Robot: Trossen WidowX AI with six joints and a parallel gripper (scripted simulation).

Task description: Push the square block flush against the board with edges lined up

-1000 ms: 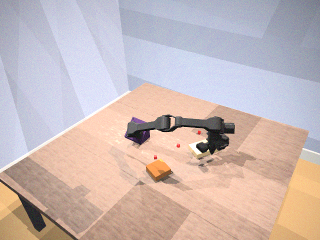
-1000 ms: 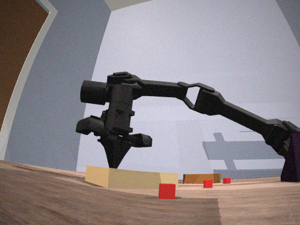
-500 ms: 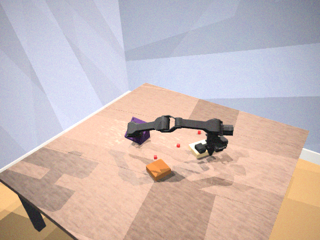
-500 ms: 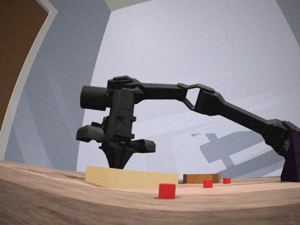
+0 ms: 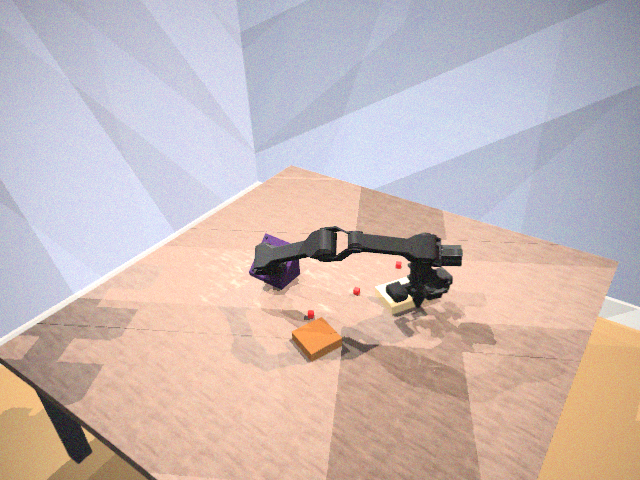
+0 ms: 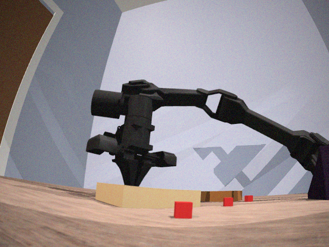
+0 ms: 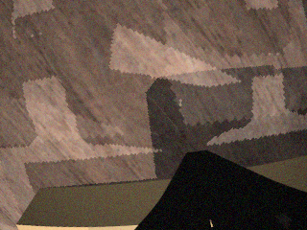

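Observation:
The orange square block (image 5: pixel 316 338) (image 6: pixel 221 196) lies flat, nearer the front in the top view. The pale yellow board (image 5: pixel 402 306) (image 6: pixel 159 197) (image 7: pixel 96 206) lies flat to its right and farther back, with a wide gap between them. My gripper (image 5: pixel 418 304) (image 6: pixel 131 185) (image 7: pixel 196 162) is shut and empty, pointing down with its tips low at the board's right part in the top view. The arm hides that part of the board. In the exterior view the board hides the lowest bit of the tips. I cannot tell whether they touch the board.
Three small red cubes lie in a loose row: one (image 5: pixel 398 265) (image 6: pixel 183 210) behind the board, one (image 5: pixel 356 290) (image 6: pixel 227 201) left of it, one (image 5: pixel 310 314) (image 6: pixel 248 198) just behind the block. The purple arm base (image 5: pixel 290 273) (image 6: pixel 320 175) stands at the back left in the top view.

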